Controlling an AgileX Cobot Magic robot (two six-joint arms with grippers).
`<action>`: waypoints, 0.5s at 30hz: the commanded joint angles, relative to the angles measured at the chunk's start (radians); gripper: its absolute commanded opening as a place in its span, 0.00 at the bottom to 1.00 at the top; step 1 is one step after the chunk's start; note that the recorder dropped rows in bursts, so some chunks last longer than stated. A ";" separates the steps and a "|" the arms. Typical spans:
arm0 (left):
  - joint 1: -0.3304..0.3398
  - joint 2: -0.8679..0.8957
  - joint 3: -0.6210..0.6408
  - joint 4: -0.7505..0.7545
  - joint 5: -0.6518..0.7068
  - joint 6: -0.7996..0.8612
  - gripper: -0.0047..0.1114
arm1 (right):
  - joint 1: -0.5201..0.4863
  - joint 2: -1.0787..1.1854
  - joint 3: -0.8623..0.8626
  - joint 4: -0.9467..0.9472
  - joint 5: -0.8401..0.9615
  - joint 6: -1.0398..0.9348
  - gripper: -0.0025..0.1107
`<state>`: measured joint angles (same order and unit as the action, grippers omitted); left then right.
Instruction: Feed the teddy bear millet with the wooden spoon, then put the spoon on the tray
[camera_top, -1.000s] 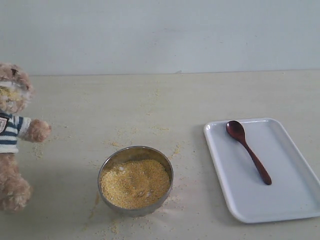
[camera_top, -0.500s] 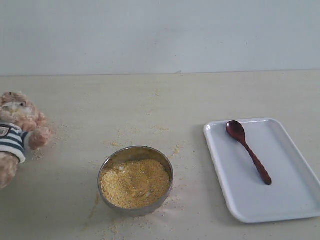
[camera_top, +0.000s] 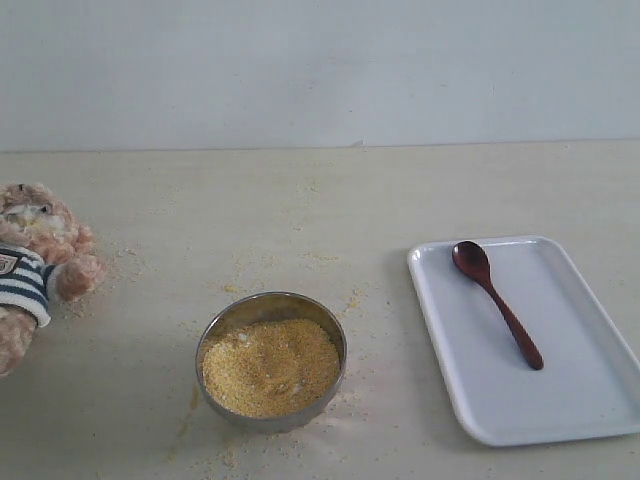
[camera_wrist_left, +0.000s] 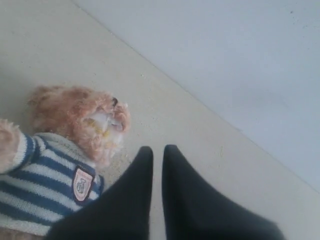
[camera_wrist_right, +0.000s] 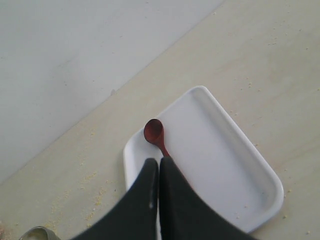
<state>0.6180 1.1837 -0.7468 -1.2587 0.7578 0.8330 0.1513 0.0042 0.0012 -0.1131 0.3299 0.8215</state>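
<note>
Your teddy bear (camera_top: 35, 262) has gone from upright to tipped over at the left of the bench (camera_top: 420, 190) since a second ago. Your left hand (camera_wrist_left: 156, 150) hangs near its head, fingers nearly closed on nothing. Your right hand (camera_wrist_right: 159, 163), closed and empty, hangs over the tray (camera_top: 585, 400), where the wooden spoon (camera_top: 497, 303) lies. The millet (camera_top: 270, 366) fills the metal bowl (camera_top: 268, 299), with grains scattered around.

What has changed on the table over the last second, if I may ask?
The fluffy light-brown teddy bear in a striped shirt has slumped from sitting upright to lying lower at the left edge; no taking hold or letting go shows. The round metal bowl, its yellow millet, the dark wooden spoon and the white rectangular tray stayed put.
</note>
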 joint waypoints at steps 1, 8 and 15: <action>-0.015 -0.018 0.009 -0.008 -0.108 -0.033 0.08 | -0.002 -0.004 -0.001 -0.003 -0.004 -0.008 0.02; -0.229 -0.131 0.049 0.083 -0.502 0.045 0.08 | -0.002 -0.004 -0.001 -0.003 -0.004 -0.008 0.02; -0.529 -0.323 0.070 0.126 -0.626 0.080 0.08 | -0.002 -0.004 -0.001 -0.003 -0.004 -0.008 0.02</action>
<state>0.1782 0.9384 -0.6879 -1.1416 0.1628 0.9005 0.1513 0.0042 0.0012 -0.1131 0.3299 0.8215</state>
